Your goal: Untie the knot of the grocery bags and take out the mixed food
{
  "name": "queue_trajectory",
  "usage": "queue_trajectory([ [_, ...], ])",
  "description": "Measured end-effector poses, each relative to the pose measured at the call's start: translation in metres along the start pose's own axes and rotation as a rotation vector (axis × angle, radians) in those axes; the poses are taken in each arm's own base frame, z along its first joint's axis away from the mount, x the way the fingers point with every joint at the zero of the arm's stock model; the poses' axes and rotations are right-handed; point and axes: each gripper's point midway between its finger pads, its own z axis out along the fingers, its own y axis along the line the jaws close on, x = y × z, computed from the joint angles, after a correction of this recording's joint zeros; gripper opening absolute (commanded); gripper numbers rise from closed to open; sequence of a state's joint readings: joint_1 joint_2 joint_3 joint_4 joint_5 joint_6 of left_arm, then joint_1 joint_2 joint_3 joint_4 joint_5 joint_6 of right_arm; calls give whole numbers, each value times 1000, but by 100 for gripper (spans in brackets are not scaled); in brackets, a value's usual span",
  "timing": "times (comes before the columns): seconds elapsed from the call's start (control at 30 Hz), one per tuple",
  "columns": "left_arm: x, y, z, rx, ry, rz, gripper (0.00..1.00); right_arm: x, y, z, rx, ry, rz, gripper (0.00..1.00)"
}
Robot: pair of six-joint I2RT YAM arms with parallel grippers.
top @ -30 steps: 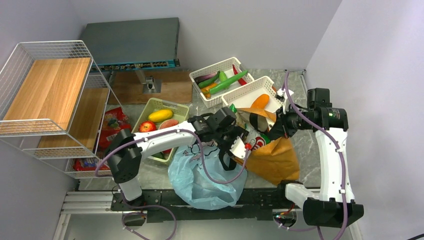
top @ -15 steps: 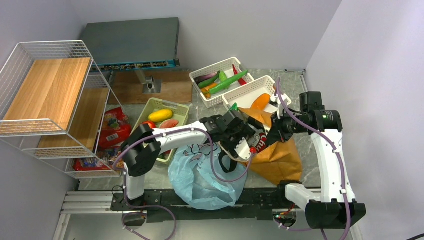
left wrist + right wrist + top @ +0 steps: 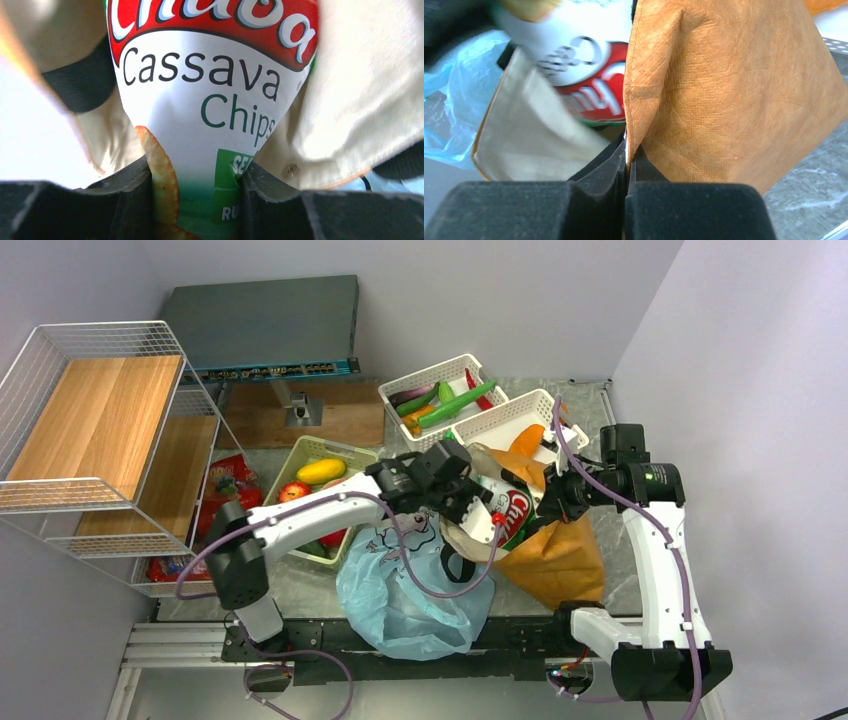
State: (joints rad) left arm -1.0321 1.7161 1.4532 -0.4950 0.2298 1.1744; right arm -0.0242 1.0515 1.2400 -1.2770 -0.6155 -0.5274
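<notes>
My left tool (image 3: pixel 197 172) is pinched on the lower end of the red snack pack (image 3: pixel 200 100), one dark pad against each side of it, so it is holding the pack at a middling width. The pack reads "Cassava Chips" under a red band, and the cream lining of the brown tote (image 3: pixel 734 90) folds around it on both sides. From above, the pack sits at the tote's mouth, tilted, with much of its printed face showing.

My right tool (image 3: pixel 627 160) is clamped flat on the tote's edge, its pads pressed together with only the canvas seam between them. The brown outer wall rises to the right of the grip and the cream inside opens to the left.

The light-blue bag (image 3: pixel 400 590) lies slumped on the desk (image 3: pixel 610 570) just beside the tote, under my left arm. Further out, a green basket (image 3: pixel 355 455) holds the mango (image 3: pixel 321 471) and the apple (image 3: pixel 294 491). One white basket (image 3: pixel 400 390) holds the cucumber (image 3: pixel 455 405); the other white basket (image 3: pixel 500 420), nearer the tote, holds the carrot (image 3: pixel 527 440). A wire shelf (image 3: pixel 100 420) stands at the far left.
</notes>
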Motion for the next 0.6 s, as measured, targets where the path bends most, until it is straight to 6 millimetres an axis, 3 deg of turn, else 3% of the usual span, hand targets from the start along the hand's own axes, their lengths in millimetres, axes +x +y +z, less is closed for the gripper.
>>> queue_trajectory([
  [0.13, -21, 21, -54, -59, -26, -45, 0, 0, -8, 2, 40, 0, 16, 0],
  [0.3, -19, 17, -113, -75, 15, -159, 0, -2, -14, 2, 77, -13, 26, 0],
  [0.4, -18, 31, -147, -153, 27, -249, 0, 2, -17, 5, 90, -2, 36, 0],
  [0.5, -3, 50, -183, -278, 72, -356, 0, 7, -18, 7, 89, 12, 47, 0],
  [0.6, 30, 57, -218, -406, 176, -474, 0, 7, -19, 9, 87, 16, 50, 0],
])
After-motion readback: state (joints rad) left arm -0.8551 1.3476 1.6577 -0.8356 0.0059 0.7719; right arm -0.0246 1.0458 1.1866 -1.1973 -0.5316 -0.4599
